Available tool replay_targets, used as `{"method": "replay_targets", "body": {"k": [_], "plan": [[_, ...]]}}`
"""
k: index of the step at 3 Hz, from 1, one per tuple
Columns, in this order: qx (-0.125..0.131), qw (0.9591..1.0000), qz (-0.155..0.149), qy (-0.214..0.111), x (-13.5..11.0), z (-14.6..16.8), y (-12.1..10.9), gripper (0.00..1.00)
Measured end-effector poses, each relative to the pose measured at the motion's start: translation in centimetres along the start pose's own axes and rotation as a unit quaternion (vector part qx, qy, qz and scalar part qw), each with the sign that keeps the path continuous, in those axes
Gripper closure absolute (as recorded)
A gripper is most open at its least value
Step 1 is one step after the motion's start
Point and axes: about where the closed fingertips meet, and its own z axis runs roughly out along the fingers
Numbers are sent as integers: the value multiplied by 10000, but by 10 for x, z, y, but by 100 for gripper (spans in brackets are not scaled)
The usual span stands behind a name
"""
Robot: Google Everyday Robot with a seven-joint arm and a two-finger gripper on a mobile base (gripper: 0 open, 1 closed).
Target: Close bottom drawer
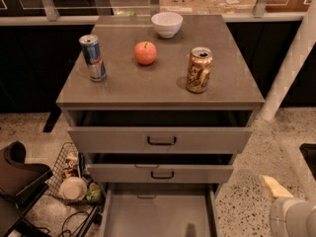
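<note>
The bottom drawer (pixel 158 214) of the grey cabinet is pulled far out. Its plain grey inside shows at the bottom centre, and its front is cut off by the lower frame edge. The mid-sized drawer (pixel 160 173) and the tall top drawer (pixel 160 139) above it each stand slightly open, both with dark bar handles. My gripper (pixel 274 187) shows as a cream-coloured tip on a white rounded arm at the lower right. It is over the speckled floor, to the right of the open bottom drawer and apart from it.
On the cabinet top (pixel 123 85) stand a blue can (pixel 93 58), an apple (pixel 145 53), a white bowl (pixel 167 24) and a brown can (pixel 199 69). A wire basket of clutter (pixel 74 179) and a dark chair (pixel 19 177) sit lower left. A white post (pixel 291 63) stands on the right.
</note>
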Motion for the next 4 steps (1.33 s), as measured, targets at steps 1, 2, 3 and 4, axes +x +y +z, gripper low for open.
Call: {"method": "replay_targets", "body": {"k": [1,2,3,4], "plan": [[-178,9998,-49,75,22,35,20,0],[-378,9993,-66,-20,34,69,43,0],[-605,9980,-100,-161,34,101,67,0],[-843,9959,-109,-302,28,130,91,0]]}}
